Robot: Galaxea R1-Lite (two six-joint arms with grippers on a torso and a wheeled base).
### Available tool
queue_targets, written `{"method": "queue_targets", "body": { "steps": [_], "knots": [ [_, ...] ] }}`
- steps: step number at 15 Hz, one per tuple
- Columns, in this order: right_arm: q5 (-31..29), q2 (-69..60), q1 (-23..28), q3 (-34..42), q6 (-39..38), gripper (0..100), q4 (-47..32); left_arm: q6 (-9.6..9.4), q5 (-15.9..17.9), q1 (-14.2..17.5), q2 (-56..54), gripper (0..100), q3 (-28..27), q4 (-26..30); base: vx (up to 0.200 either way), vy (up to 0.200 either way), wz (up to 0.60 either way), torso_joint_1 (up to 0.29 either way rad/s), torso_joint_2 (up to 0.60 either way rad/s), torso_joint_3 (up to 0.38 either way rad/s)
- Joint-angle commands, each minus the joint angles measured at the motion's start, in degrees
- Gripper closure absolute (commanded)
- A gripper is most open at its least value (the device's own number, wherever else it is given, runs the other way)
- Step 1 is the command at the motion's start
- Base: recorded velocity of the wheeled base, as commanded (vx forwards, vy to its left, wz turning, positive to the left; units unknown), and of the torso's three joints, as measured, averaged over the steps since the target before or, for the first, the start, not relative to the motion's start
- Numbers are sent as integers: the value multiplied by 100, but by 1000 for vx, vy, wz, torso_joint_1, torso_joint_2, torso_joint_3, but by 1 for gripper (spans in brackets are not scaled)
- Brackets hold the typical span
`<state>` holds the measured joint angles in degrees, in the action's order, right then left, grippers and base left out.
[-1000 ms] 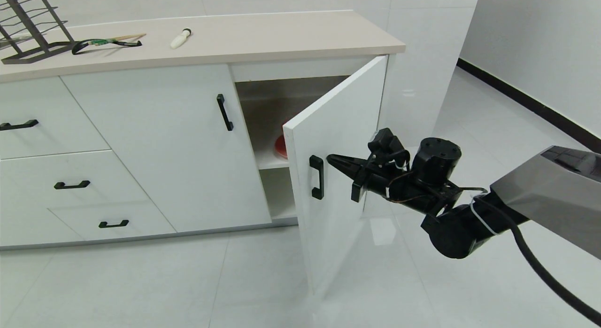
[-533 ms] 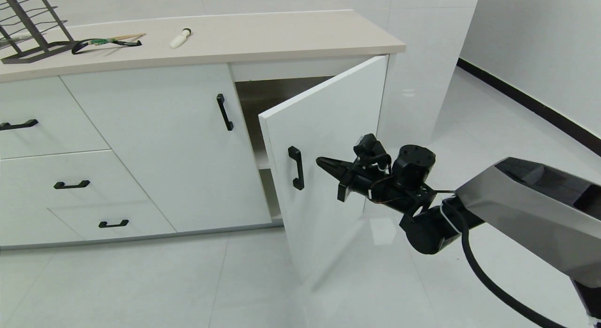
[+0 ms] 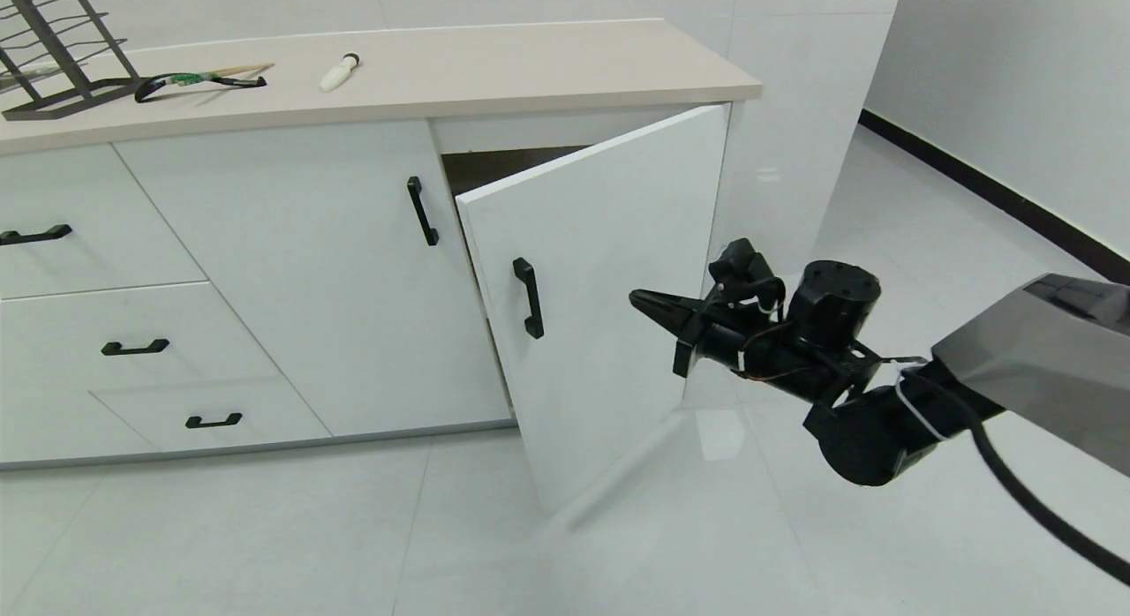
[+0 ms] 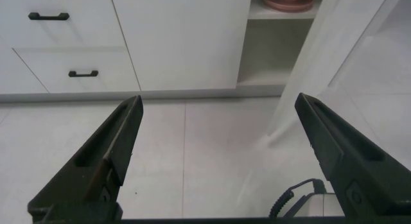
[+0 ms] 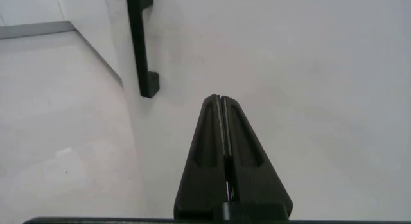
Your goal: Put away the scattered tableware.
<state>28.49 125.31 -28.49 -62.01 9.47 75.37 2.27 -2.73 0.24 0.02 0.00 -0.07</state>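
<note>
Facing cabinet door (image 3: 609, 245), right tool (image 3: 637, 296) is closed, empty.

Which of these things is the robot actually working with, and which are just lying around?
In the job: right end effector, shut; cabinet door; door handle.
Lying about: rack, black-looped utensil and white utensil on the counter; pink dish on the shelf.

The head camera looks forward and down from high up, cabinet door (image 3: 618, 245) central, worktop (image 3: 530, 64) at 12 o'clock. The right wrist camera faces that door from very near, along the closed right pincer (image 5: 219, 102). The left wrist camera looks low across the floor (image 4: 192, 153) past the spread left pincer (image 4: 218, 99) at the drawers (image 4: 64, 44), which sit at 9 o'clock in the head view.
</note>
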Motion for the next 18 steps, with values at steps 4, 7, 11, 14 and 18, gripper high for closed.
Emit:
{"method": "queue_targets", "body": {
  "steps": [4,7,11,14,18],
  "knots": [
    [8,-3135,256,2730,72,100,21,2,-8,2,-2,0,0,-1,0,0,0,0,0,0],
    [8,-5359,1627,4470,116,100,-23,2,1,2,-2,0,0,-1,0,0,0,0,0,0],
    [-1,-8092,2673,6201,371,100,-708,2,-8,2,-2,0,0,-1,0,0,0,0,0,0],
    [-1,-10087,2867,6201,345,100,-3081,2,-8,2,-2,0,0,-1,0,0,0,0,0,0],
    [-1,-12531,2840,6201,345,100,-6676,-7,-8,2,-2,0,0,-1,0,0,0,0,0,0]
  ]
}}
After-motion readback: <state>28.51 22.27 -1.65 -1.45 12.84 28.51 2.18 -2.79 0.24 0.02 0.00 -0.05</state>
